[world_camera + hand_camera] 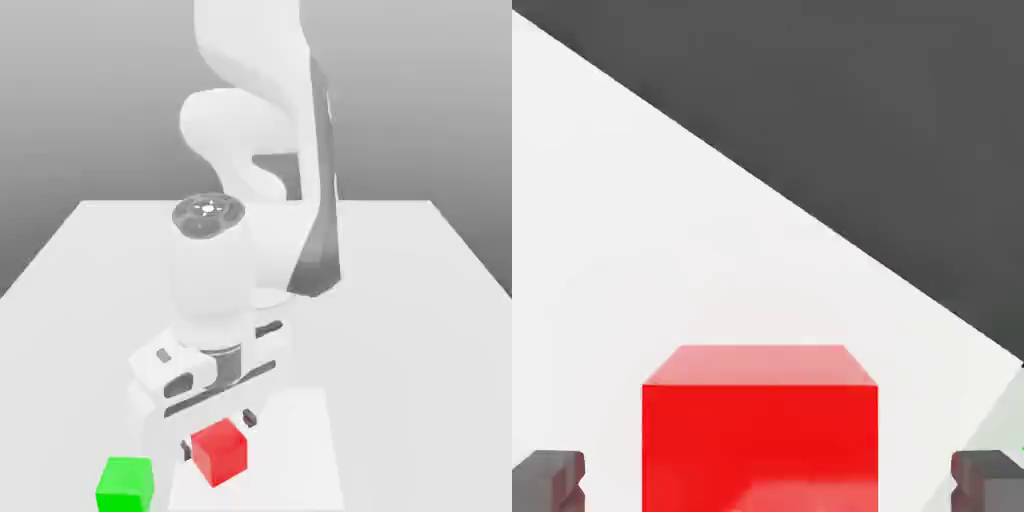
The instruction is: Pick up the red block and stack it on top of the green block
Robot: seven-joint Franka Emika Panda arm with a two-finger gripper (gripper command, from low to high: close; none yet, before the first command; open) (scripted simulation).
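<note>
White tabletop (420, 300) held a flat white sheet by one red block (220, 452), which sat between the released hand's (216, 433) fingers (552, 478), gaps either side; one green block (125, 484) stood near, apart.

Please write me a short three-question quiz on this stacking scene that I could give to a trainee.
1. True or false: the red block already sits on top of the green block.
2. Multiple choice: in the hand view, where is the red block relative to the gripper? A) between its two fingers, with a gap on each side; B) outside both fingers; C) clamped tight by both fingers.
3. Fill in: in the exterior view, the green block lies toward the exterior view's ____ of the red block.

Key: 1 false, both rest on the table, apart; 2 A; 3 left.
</note>
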